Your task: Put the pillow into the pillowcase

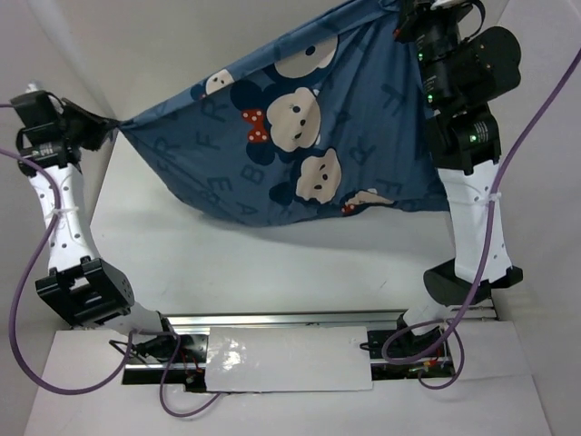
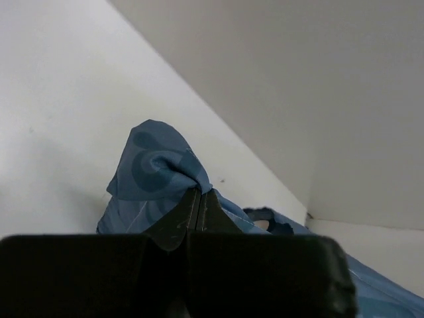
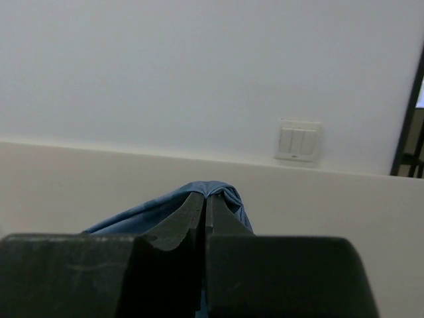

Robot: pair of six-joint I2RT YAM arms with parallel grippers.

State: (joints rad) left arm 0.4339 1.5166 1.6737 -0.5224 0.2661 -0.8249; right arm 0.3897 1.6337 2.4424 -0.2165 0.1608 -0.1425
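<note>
My left tool [image 2: 200, 197] is fully closed. Its two fingers press together on a bunched corner of the pillowcase [image 1: 309, 136], and the cloth puffs out just past the tips. My right tool [image 3: 204, 200] is closed the same way, pinching another gathered bit of the blue fabric with no gap between the fingers. In the overhead view the left tool is at the far left edge and the right tool at the top right. The case hangs stretched between them like a hammock. Its printed side faces the camera, showing mouse faces, red dotted bows and dark blue letters. The lower edge sags in a curve over the white surface [image 1: 227, 263]; I cannot tell whether it touches. Beyond the right tool's grip, a light switch [image 3: 299, 140] sits on the wall [image 3: 132, 66].
</note>
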